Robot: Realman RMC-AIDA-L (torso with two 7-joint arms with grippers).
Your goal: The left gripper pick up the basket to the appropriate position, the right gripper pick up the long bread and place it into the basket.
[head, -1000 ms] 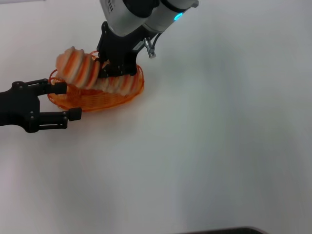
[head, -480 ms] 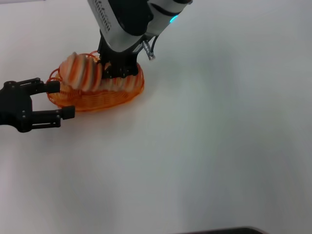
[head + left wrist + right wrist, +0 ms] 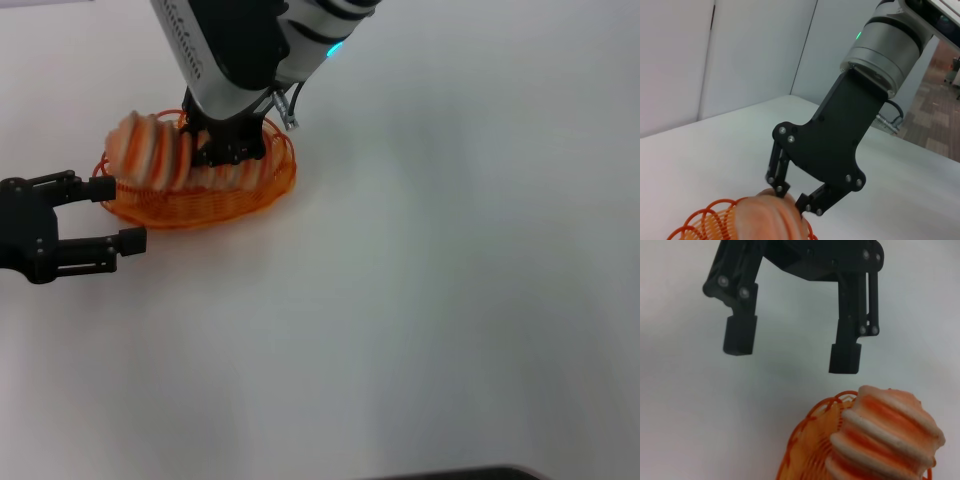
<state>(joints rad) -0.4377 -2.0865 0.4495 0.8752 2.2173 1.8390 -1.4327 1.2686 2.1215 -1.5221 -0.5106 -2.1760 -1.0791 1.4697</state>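
Note:
The orange wire basket rests on the white table at the far left. The long bread lies tilted in it, its left end raised over the rim. My right gripper is opening on the bread's middle, low inside the basket. My left gripper is open and empty, just left of the basket, with its upper finger by the rim. The left wrist view shows the right gripper on the bread and the basket. The right wrist view shows the left gripper, the bread and the basket.
The white table stretches bare to the right and front of the basket. A dark edge shows at the bottom of the head view.
My right gripper has moved left and down with the bread, lowering it into the basket. My left gripper has drawn back to the left, away from the basket.

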